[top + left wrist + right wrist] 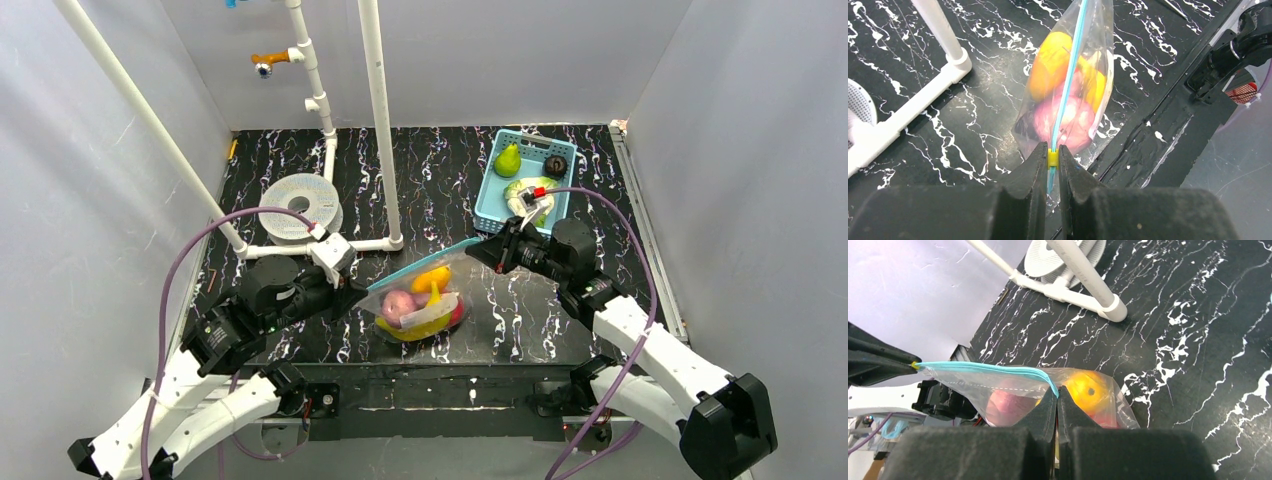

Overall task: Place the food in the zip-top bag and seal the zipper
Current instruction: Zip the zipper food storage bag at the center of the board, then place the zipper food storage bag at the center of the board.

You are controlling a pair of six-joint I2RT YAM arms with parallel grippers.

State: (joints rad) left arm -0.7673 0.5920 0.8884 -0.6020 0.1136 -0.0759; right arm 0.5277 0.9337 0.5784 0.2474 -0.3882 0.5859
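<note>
Sealing is the step in hand, we judge. In the top view the crinkly clear plastic zip-top bag [452, 270] sits between the arms over the black white-veined table [450, 170]. The glossy toy food [412, 308] is already inside: an orange-yellow piece [432, 277], a magenta piece [397, 303] and a yellow banana [425, 328]. The left claw [356, 291] and right claw [479, 249] each hold one end of the narrow light-blue zipper strip [427, 264], drawing it into a line. A light-blue mesh plastic basket [487, 195] stands behind, apart from the bag.

In the left wrist view, the left claw [1053, 152] is clamped on a small yellow tab [1053, 158] at the strip's near end. The strip [1071, 70] runs away as one thin line above the food. We cannot tell whether the track is pressed home all along.

In the right wrist view, the right claw [1057, 394] is closed tight on the strip's far end, just beside the orange-yellow piece. To do this well, we would hold the strip taut and level and anchor one end. The other claw would travel along the strip with a light pinch and no sideways tug, lest the plastic slip or the mouth gape.
</note>
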